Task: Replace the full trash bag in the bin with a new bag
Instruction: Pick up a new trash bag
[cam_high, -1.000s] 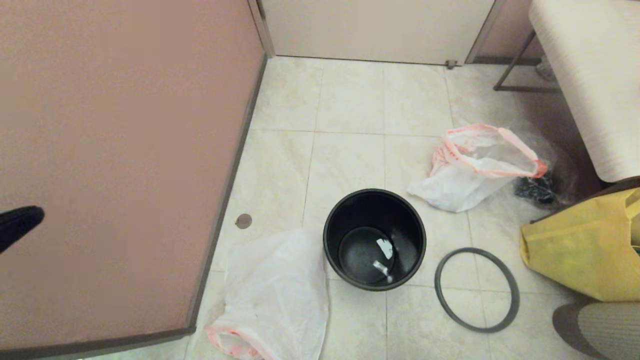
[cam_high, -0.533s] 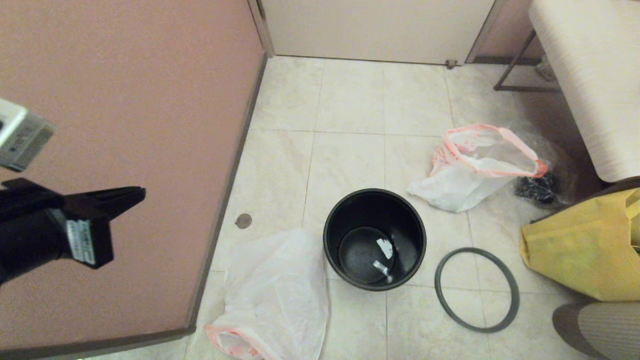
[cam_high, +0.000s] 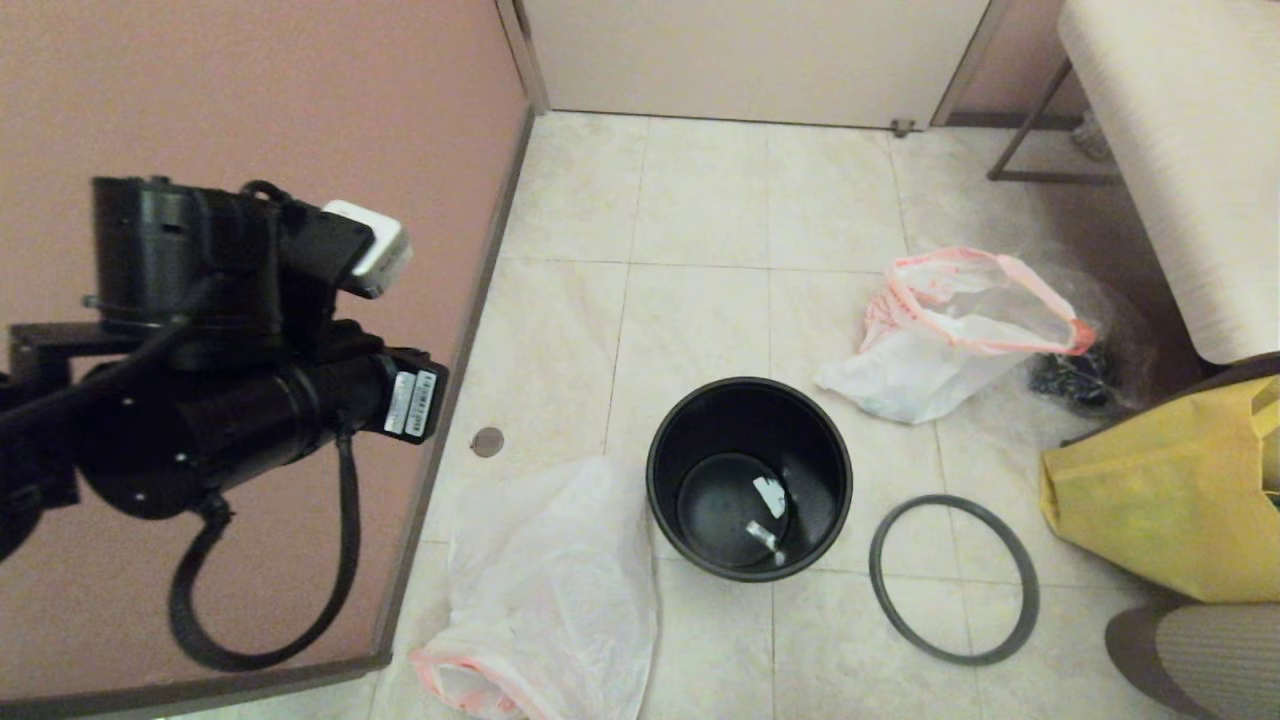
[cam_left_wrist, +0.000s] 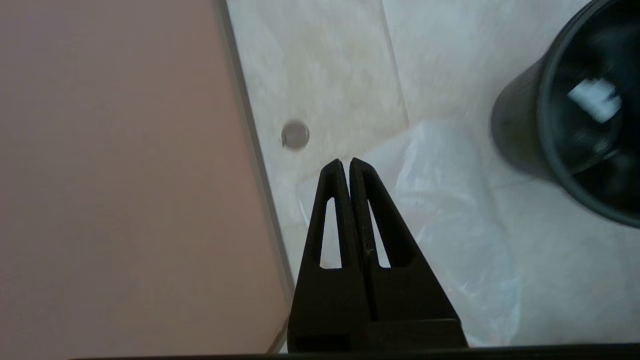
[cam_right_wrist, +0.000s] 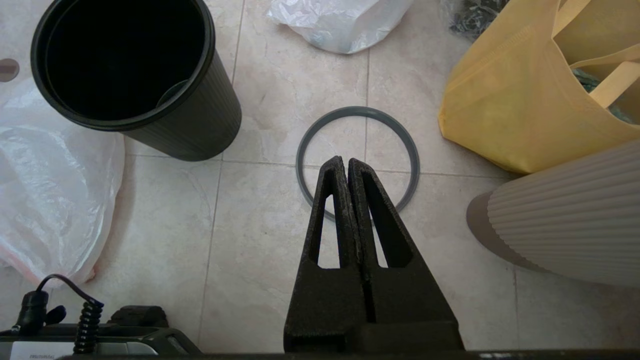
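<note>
The black bin (cam_high: 750, 480) stands upright on the tile floor with only a few scraps at its bottom. Its grey hoop (cam_high: 874, 568) lies flat on the floor to its right. The bulging white bag with a pink rim, the full trash bag (cam_high: 940, 340), rests behind and right of the bin. The limp new bag (cam_high: 550, 590) lies flat to the bin's left front. My left arm (cam_high: 250, 400) reaches in from the left. Its gripper (cam_left_wrist: 345, 162) is shut and empty above the new bag's (cam_left_wrist: 465, 225) edge. My right gripper (cam_right_wrist: 345, 161) hangs shut and empty over the hoop (cam_right_wrist: 358, 109).
A pink partition wall (cam_high: 250, 100) runs close along the left. At the right are a yellow bag (cam_high: 1170, 500), a clear bag with black stuff (cam_high: 1075, 380), a ribbed beige object (cam_high: 1190, 650) and a white bench (cam_high: 1180, 150). A round metal disc (cam_high: 487, 442) is set in the floor.
My left arm has swung in from the left edge and now fills the left side of the head view. Bin, hoop and both bags have not moved.
</note>
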